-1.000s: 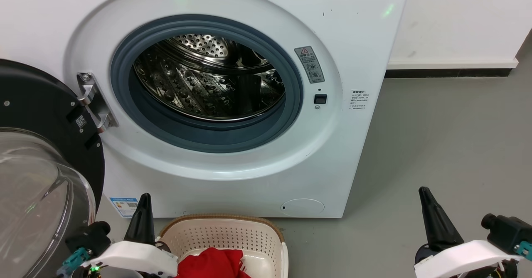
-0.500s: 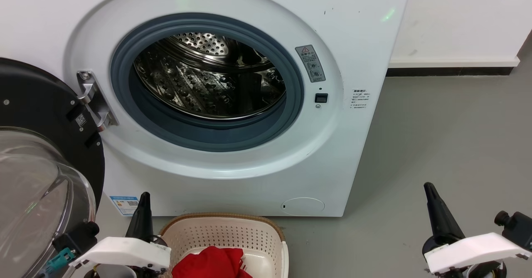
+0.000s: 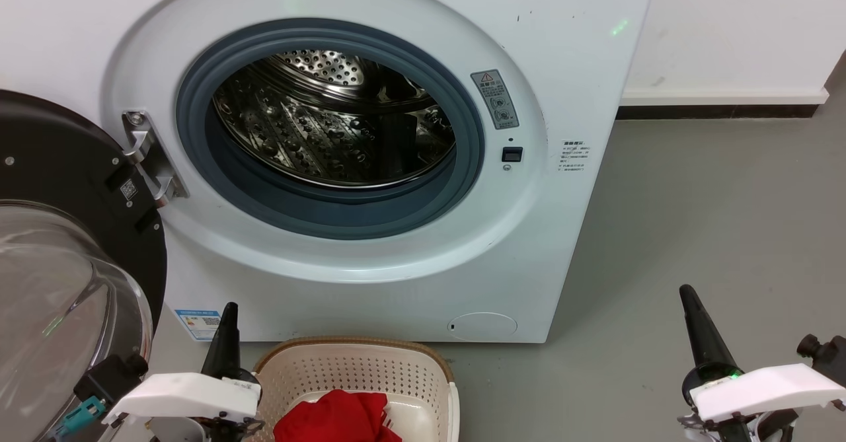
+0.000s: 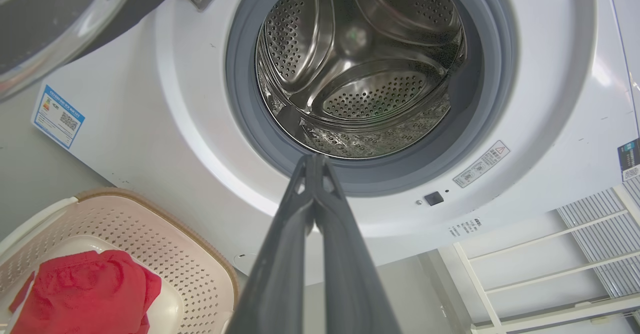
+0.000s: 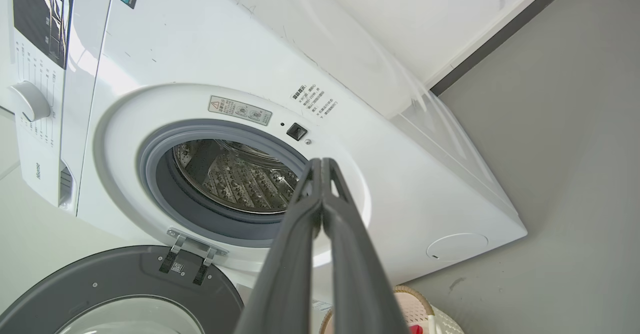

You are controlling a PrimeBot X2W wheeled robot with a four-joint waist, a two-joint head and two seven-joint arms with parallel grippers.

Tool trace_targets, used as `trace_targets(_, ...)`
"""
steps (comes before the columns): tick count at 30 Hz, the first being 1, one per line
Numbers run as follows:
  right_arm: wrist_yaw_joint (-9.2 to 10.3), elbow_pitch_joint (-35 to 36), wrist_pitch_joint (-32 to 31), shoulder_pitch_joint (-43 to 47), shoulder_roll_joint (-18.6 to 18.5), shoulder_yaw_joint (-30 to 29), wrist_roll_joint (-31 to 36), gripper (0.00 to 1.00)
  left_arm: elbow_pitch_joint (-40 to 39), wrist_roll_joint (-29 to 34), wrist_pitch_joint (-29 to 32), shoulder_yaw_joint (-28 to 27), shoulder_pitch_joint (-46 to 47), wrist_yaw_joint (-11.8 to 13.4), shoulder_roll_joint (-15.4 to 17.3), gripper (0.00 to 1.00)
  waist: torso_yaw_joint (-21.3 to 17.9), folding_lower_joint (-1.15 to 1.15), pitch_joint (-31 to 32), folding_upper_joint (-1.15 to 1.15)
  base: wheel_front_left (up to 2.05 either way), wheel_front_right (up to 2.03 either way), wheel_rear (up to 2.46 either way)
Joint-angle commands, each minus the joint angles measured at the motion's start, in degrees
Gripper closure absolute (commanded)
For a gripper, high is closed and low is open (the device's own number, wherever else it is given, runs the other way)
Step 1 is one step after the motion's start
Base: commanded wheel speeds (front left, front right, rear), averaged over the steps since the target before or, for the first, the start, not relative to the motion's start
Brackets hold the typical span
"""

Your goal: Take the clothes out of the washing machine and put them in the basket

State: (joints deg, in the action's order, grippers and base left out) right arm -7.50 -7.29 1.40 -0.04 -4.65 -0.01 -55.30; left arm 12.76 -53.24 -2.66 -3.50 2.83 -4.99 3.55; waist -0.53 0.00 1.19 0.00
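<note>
Since the red clothes (image 3: 334, 415) lie in the basket (image 3: 353, 343) and I see no cloth in the drum (image 3: 330, 131) of the washing machine (image 3: 568, 65), I think the job is about done. From the head view, the basket sits just right of the left gripper (image 3: 229, 311), whose fingers are pressed together, holding nothing; the right gripper (image 3: 689, 293) stands well apart over the grey floor (image 3: 694, 217), pinched shut too and holding nothing. The open door (image 3: 59, 164) hangs left of the left fingers. From the left wrist, the drum is straight past the fingertips, and the clothes lie low to their left. From the right wrist, the drum's mouth sits behind the closed fingers, and nothing blocks the way.
</note>
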Motion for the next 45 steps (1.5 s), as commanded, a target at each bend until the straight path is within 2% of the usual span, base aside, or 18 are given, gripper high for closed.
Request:
trace_targets(1, 0.0, 0.08, -0.33, -1.56, -0.41, -0.28, -2.27, 1.0, -0.39, -2.12, 0.48, -0.26, 1.65, -0.33, 0.18, 1.0, 0.01, 0.0, -0.03, 0.0, 0.0, 0.0, 0.0)
trace_targets(45, 0.0, -4.48, -4.07, -4.95, -0.23, -2.78, -27.26, 1.0, 0.78, -27.08, 6.49, -2.21, 3.08, -1.9, -0.4, 1.0, 0.32, 0.0, -0.84, 0.0, 0.0, 0.0, 0.0)
